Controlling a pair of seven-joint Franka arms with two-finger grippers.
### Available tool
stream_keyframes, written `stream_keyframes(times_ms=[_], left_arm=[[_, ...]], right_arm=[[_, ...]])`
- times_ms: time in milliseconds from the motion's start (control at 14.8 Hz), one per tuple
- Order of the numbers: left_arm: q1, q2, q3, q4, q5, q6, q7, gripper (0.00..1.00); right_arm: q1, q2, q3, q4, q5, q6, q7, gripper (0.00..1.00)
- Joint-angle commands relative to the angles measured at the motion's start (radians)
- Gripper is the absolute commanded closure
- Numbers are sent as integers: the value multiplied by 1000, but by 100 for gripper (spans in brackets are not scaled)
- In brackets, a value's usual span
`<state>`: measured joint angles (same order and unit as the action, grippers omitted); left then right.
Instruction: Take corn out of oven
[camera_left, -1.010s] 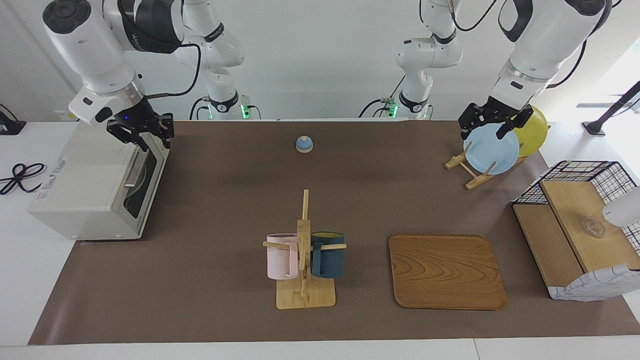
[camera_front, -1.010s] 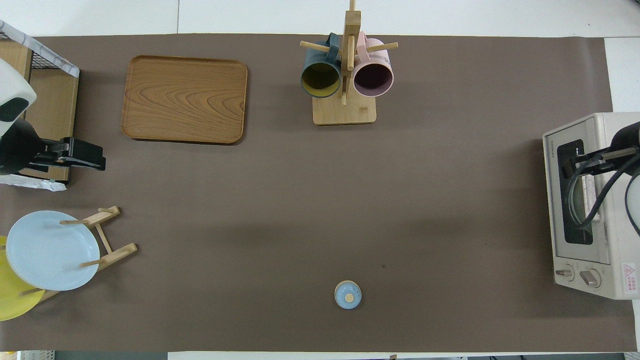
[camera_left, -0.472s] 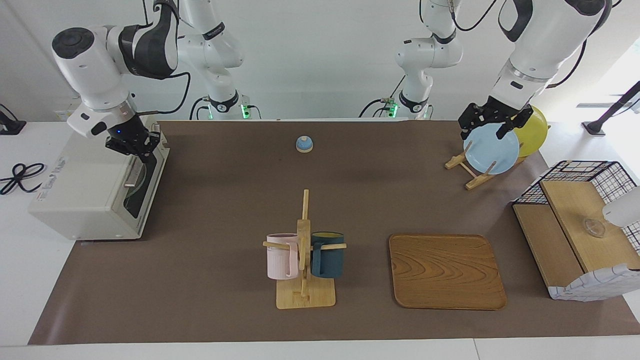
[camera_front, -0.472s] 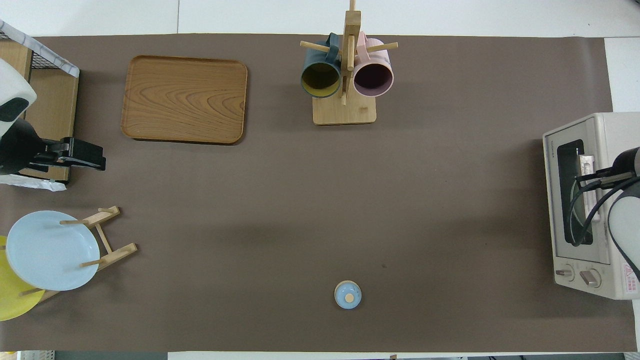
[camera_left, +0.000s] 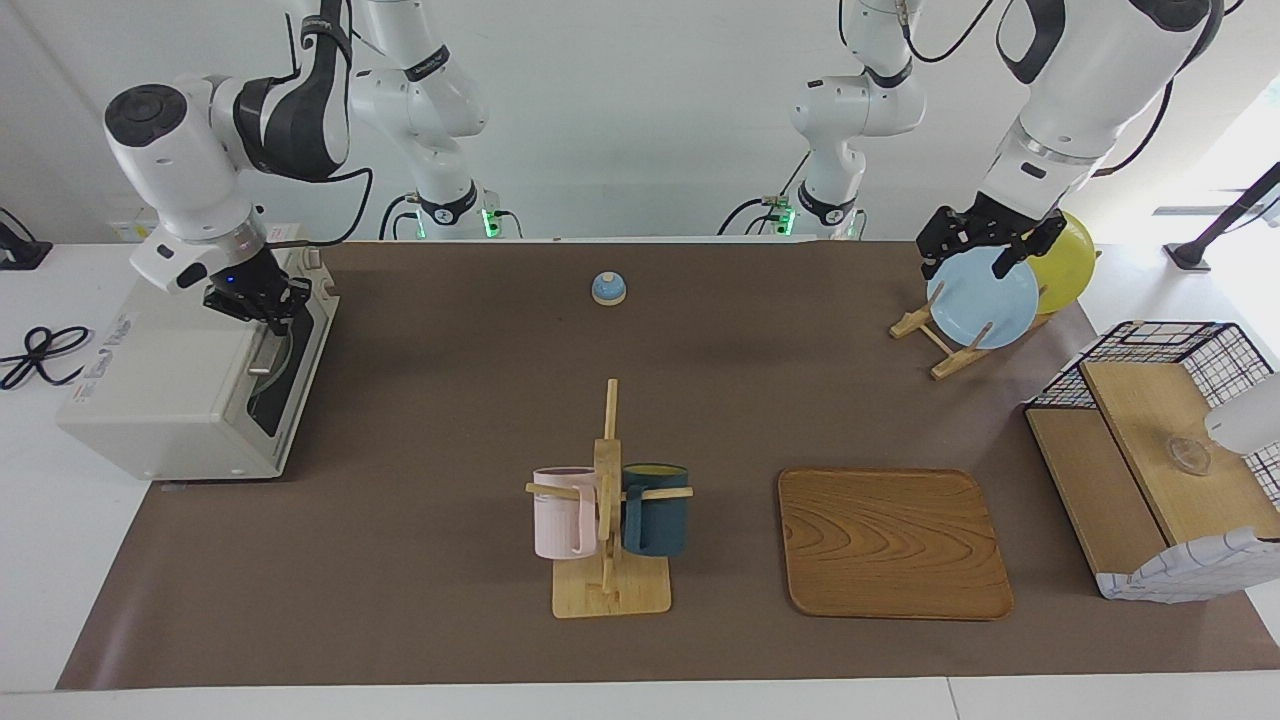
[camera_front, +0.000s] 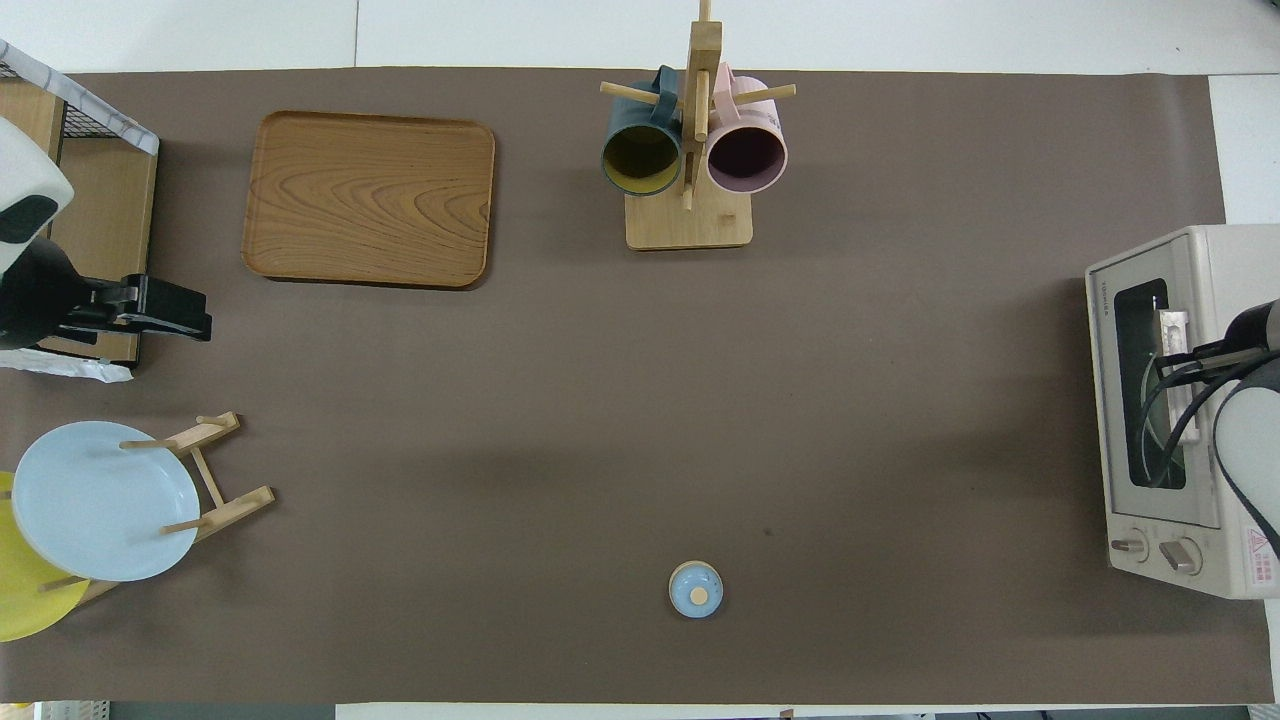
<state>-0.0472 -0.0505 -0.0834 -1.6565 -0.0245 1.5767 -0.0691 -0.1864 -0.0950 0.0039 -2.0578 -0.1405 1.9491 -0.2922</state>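
The off-white oven (camera_left: 170, 390) stands at the right arm's end of the table with its dark glass door (camera_front: 1135, 400) closed. The corn is hidden; only a round rim shows through the glass. My right gripper (camera_left: 262, 303) points down at the top of the door, right at the upper end of the metal handle (camera_left: 268, 352). In the overhead view (camera_front: 1195, 352) its arm covers most of it. My left gripper (camera_left: 985, 245) waits, open and empty, raised by the plate rack at the left arm's end of the table; it also shows in the overhead view (camera_front: 175, 310).
A small blue bell (camera_left: 608, 288) sits mid-table near the robots. A wooden mug rack (camera_left: 608, 500) holds a pink and a dark blue mug. A wooden tray (camera_left: 893, 545) lies beside it. A blue plate (camera_left: 985, 305) and a yellow plate (camera_left: 1070, 265) stand in a rack. A black wire basket (camera_left: 1160, 345) holds wooden boards.
My right gripper has turned and come down from above the oven's front top edge to the upper end of the door handle. The left arm has not moved.
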Motion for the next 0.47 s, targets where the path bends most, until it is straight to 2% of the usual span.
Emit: stream_keyframes(times_ms=[0, 404], left_arm=[[15, -14, -10, -19, -5, 8, 2, 0], [15, -12, -12, -19, -5, 8, 2, 0]], right_arm=[[-25, 3, 8, -25, -19, 34, -15, 100], [-27, 6, 10, -27, -14, 31, 2, 100]])
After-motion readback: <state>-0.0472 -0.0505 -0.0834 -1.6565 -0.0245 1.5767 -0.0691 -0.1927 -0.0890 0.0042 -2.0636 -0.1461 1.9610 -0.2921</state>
